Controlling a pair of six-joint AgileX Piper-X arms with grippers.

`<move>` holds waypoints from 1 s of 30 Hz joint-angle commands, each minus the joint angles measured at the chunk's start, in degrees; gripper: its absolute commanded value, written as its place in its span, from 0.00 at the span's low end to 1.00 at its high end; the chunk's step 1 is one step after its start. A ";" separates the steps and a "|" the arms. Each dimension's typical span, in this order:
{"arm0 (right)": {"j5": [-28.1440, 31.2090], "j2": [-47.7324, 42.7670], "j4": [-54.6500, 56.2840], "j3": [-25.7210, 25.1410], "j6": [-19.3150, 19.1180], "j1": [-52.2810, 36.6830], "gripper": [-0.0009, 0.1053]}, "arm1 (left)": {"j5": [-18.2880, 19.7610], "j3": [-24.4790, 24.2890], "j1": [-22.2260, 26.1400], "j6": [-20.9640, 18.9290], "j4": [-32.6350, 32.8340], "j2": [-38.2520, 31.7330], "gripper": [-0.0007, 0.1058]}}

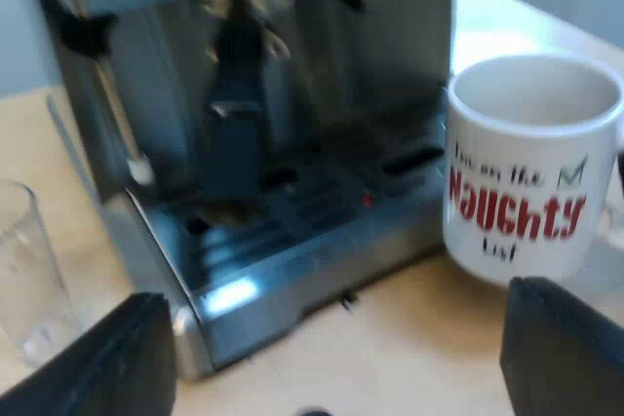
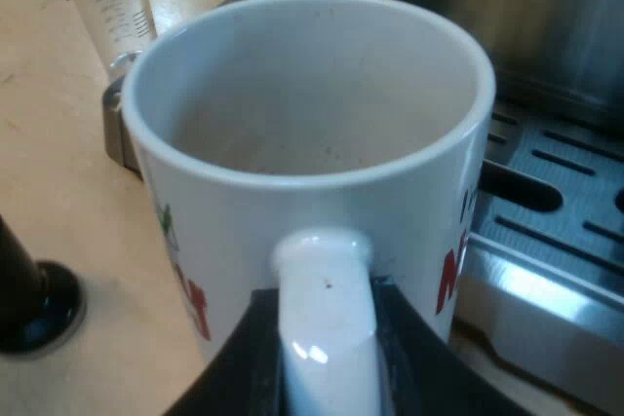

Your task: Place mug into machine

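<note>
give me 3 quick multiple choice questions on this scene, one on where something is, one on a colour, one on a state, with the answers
1. Where is the mug?
A) on the drip tray
B) beside the drip tray, off it
C) on the bean hopper

2. What colour is the mug's largest word?
A) red
B) blue
C) yellow

3. The right tool is:
A) open
B) shut on nothing
C) shut on the mug's handle

Answers:
1 B, the table shows below the mug, next to the tray's edge.
2 A, "NAUGHTY" is printed in red.
3 C, its black fingers sit against both sides of the handle.
</note>
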 commanded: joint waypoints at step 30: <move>4.62 26.17 -21.99 -12.79 -0.25 0.08 0.01 | 19.80 3.82 13.50 4.52 -3.67 -0.03 0.66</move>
